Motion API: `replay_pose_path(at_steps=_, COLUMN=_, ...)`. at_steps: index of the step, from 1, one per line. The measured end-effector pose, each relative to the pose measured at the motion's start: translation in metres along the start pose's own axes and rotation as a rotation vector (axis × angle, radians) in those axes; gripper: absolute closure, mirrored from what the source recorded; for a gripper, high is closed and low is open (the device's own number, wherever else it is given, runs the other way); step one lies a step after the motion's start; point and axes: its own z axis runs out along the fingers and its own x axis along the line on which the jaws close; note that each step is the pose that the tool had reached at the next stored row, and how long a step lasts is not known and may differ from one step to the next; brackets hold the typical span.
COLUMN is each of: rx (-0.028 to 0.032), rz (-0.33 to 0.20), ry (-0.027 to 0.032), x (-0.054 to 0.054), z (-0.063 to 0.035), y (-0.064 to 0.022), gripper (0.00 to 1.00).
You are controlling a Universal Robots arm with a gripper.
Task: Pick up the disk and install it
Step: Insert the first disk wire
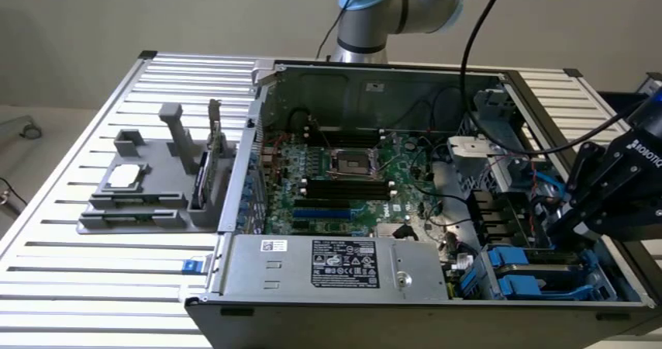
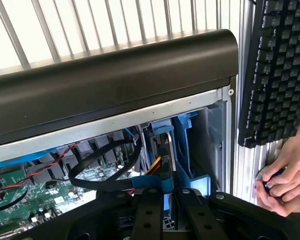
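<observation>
An open computer case [image 1: 414,178] is seen lying on a slatted metal worktop [image 1: 62,287], with its green circuit board [image 1: 342,178] exposed and a silver power supply box [image 1: 331,265] set along the case's near edge. The black gripper [image 1: 579,217] is positioned low over the drive bays at the case's corner on the exterior view's right, above the blue plastic carriers [image 1: 517,275] seated there. In the wrist view, the gripper [image 2: 166,210] is shown with its two black fingers [image 2: 147,215] drawn close together on a blue-framed piece standing upright between them; this is taken to be the disk [image 2: 165,165], held edge-on inside the bay beside the case's grey side wall [image 2: 215,145], though its metal face and label cannot be made out. Black cables [image 2: 105,175] and red wires [image 2: 45,165] are seen crossing the circuit board just beside the bay. A grey fixture [image 1: 145,194] holding a small silver chip [image 1: 124,174] is noted on the worktop toward the exterior view's left, well apart from the gripper. A black keyboard [image 2: 280,65] is seen beyond the case's side wall, and a person's hand [image 2: 287,175] is resting near it on a small round object.
</observation>
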Motion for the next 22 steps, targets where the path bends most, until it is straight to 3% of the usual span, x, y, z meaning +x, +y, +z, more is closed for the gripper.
replay_pose_path(at_steps=10, rx=0.0211, rz=-0.004, ry=-0.008, x=0.0017, z=0.004, y=0.0041, gripper=0.84)
replay_pose_path(at_steps=22, rx=0.0341, rz=-0.006, ry=-0.0117, x=0.003, z=0.0058, y=0.0072, gripper=0.84)
